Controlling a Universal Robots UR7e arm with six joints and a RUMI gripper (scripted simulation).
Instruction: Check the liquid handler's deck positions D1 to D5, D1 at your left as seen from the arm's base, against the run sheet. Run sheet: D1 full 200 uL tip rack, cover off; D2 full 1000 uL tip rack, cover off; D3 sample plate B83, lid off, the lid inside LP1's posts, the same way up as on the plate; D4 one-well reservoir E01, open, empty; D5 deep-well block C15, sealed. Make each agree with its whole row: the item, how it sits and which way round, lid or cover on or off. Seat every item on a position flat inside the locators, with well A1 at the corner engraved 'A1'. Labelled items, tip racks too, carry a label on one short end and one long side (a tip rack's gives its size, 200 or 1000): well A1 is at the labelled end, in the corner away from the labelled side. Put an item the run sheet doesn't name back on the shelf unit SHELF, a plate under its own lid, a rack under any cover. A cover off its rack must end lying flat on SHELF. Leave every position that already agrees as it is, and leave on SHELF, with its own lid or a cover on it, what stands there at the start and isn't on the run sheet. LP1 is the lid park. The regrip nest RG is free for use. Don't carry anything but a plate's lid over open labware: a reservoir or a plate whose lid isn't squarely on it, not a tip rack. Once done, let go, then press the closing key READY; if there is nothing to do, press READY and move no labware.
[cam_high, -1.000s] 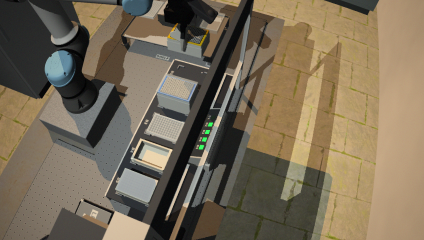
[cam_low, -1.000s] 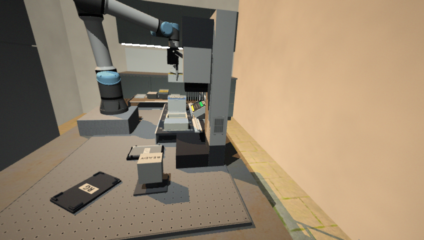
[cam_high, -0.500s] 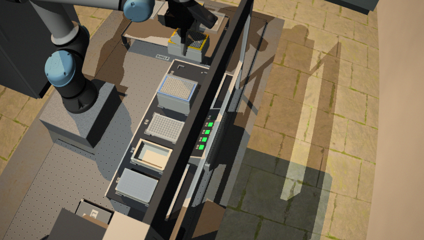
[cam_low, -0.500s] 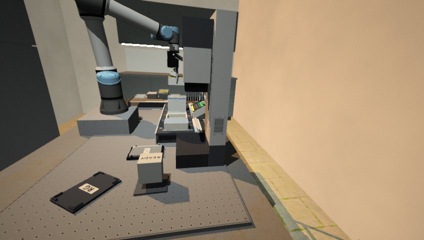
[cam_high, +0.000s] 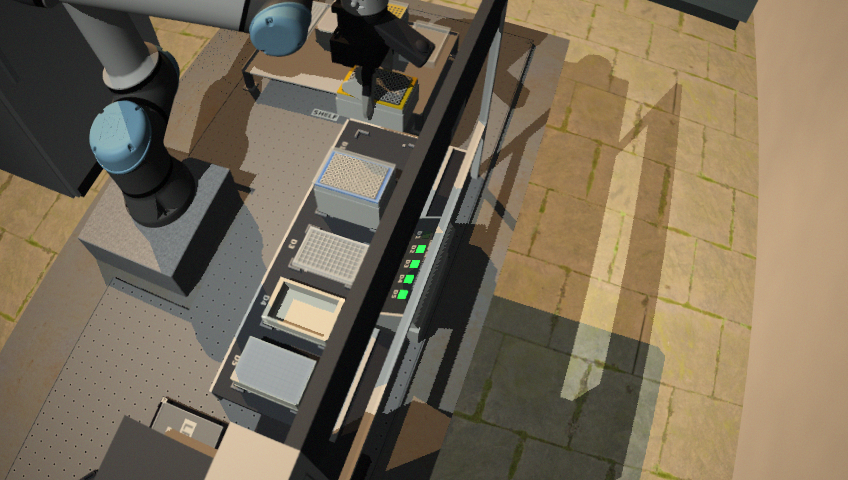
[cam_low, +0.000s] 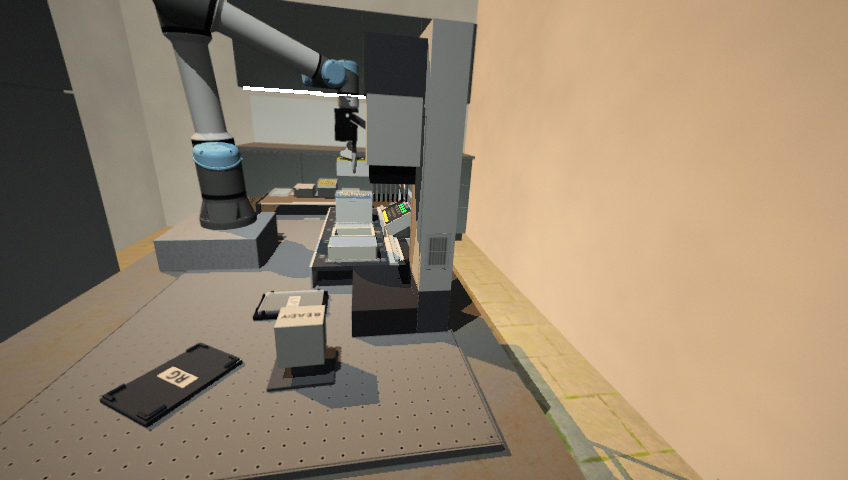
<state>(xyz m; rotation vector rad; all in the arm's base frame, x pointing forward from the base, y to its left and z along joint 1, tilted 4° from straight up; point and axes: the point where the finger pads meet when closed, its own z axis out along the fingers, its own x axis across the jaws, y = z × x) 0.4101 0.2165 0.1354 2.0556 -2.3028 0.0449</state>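
One pincer (cam_high: 370,95) clamped on yellow-rimmed tip rack (cam_high: 397,90) (uncovered), held above vacant D1 spot (cam_high: 371,137), prob. for seating w/in locators.

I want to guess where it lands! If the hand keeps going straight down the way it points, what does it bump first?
The hand points down, already shut on the yellow-rimmed tip box. Below looks like the deck's bare end slot near the shelf, so probably the box's bottom meets that first. Depth is unclear.
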